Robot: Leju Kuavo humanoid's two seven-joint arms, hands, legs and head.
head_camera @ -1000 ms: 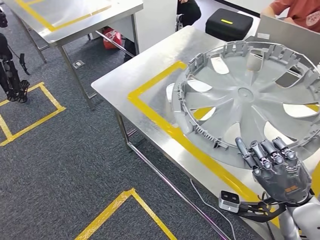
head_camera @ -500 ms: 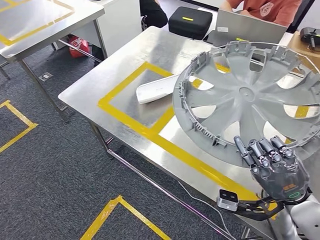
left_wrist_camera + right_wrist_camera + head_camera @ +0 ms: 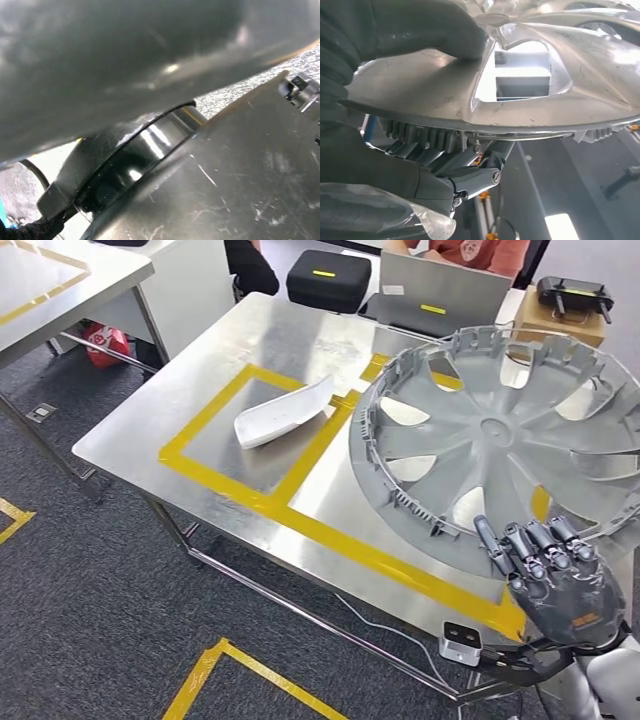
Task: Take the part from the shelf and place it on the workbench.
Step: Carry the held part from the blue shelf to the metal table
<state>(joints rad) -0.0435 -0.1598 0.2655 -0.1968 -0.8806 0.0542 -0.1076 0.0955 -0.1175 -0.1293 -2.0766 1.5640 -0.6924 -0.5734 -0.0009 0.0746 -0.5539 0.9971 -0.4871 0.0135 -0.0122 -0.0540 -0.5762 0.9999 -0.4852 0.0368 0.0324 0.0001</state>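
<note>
Apparently the wheel cover's (image 3: 498, 430) rim sits between the right fingers (image 3: 528, 545).

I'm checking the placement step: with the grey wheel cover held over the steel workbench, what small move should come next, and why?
Probably lower it gently. The right hand grips the near rim of the wheel cover, which hangs over the bench's right yellow-taped box. The white part lies apart in the left box, so straight down looks unobstructed.
</note>
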